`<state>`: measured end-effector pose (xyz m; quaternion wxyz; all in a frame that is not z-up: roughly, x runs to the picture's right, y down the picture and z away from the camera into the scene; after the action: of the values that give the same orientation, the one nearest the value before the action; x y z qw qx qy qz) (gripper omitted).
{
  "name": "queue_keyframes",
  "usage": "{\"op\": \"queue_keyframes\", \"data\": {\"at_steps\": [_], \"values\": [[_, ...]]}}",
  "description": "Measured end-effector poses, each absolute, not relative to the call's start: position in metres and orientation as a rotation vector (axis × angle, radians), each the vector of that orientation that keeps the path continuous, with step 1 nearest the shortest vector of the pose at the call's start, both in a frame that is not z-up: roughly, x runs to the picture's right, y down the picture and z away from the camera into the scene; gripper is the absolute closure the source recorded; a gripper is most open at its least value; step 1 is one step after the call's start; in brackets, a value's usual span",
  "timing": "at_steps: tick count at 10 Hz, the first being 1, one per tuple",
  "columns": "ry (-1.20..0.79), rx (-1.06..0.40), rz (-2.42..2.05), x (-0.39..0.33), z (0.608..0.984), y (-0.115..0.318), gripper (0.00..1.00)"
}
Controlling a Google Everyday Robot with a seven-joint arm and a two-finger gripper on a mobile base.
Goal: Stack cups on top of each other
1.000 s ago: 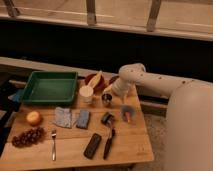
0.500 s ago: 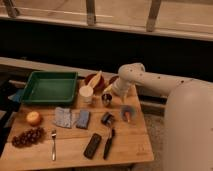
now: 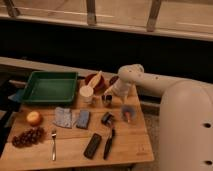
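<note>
Pretty much zero movement compared with half a second back: just a slight shift of the white arm (image 3: 150, 82), same spots for both cups. Reaches in from the right and bends down over the back of the wooden table (image 3: 130, 145), with the gripper (image 3: 111, 93) low, right by the small silver cup (image 3: 106, 100) on its far right side, contact unclear. The gripper's open, not clamped, and has no hold on that cup either.

As for the small silver cup: upright on the table, toward the back middle, just right of the cream-white cup (image 3: 86, 93). Near each other but apart, so not stacked yet. Cream-white cup also upright, directly in front of the reddish-brown bowl (image 3: 92, 80) with a pale thing leaning in it. Beside that, the purple bowl (image 3: 114, 79), mostly hidden behind the arm.

Rest of the spread: green tray (image 3: 50, 86) at back left; orange fruit (image 3: 34, 118) and a bunch of dark grapes (image 3: 27, 136) down the left side; fork (image 3: 53, 145) near the front; bluish-grey cloth (image 3: 63, 117) and blue sponge (image 3: 82, 119) side by side in the middle; small dark object (image 3: 106, 118) in front of the silver cup; translucent bluish container (image 3: 128, 113) with something red in it just to the right of that; black flat slab (image 3: 92, 146) and black-handled tool (image 3: 108, 144) by the front edge.
</note>
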<state>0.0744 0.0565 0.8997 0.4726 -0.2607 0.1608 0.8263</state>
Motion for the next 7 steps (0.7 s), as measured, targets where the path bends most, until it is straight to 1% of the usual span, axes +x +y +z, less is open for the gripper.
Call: {"op": "queue_keyframes", "data": {"at_steps": [2,3,4,7], "values": [[0.406,-0.639,2.027,0.0777,0.9019,0.0593,0.2],[0.406,-0.641,2.024,0.0781,0.9024,0.0607,0.25],[0.402,-0.645,2.016,0.077,0.9024,0.0625,0.36],[0.392,-0.652,2.006,0.0761,0.9015,0.0632,0.66]]}}
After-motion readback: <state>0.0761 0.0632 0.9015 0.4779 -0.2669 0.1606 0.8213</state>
